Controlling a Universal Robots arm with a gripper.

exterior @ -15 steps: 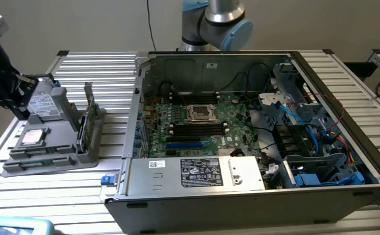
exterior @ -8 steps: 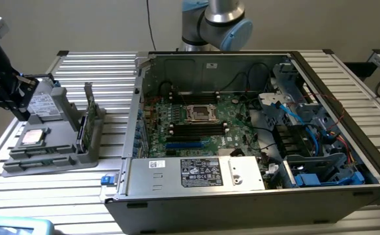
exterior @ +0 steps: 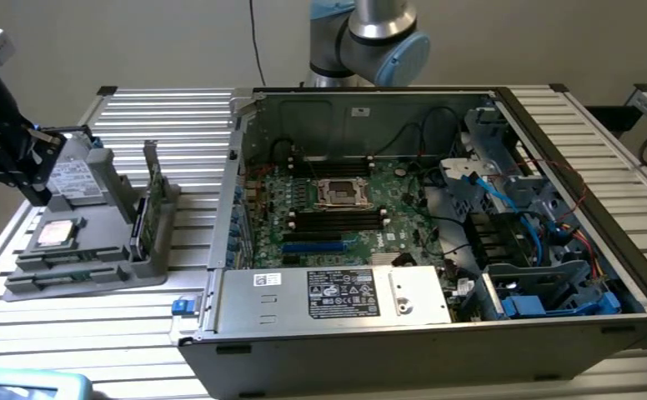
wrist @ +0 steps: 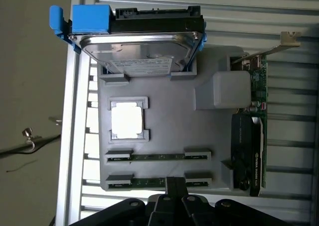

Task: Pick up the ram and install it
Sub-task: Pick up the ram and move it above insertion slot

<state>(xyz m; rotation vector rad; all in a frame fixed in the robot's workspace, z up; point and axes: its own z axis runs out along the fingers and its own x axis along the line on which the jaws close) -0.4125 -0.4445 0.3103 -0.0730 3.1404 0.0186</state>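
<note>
**Hovering shut over the tray's outermost memory slot**

Carrying everything is a slatted metal surface (exterior: 157, 100). On it, an open computer case (exterior: 413, 358) lies beside a grey tray (wrist: 169, 111), with its motherboard (exterior: 335, 208) facing up. Along one end of the tray rests a drive (wrist: 139, 52) with blue tabs, and a graphics card (wrist: 251, 136) stands on edge down one side. A square processor chip (wrist: 128, 122) sits near the tray's middle.

The ram (wrist: 149, 182) lies on edge in the slot nearest the tray's outer rim, held by a grey cradle at each end. A second stick (wrist: 157, 156) lies parallel, one slot further in.

The ram looks light, thin and rigid, probably brittle if bent and easily scratched on its chips. Its long flat faces at mid-length, between the two cradles, look like the safest place to grip. That would keep it level and clear of the contact edge.

The tool (wrist: 174, 183) has its fingers pressed together and carries nothing. Its tip is over the middle of the ram, well clear of the top edge.
</note>
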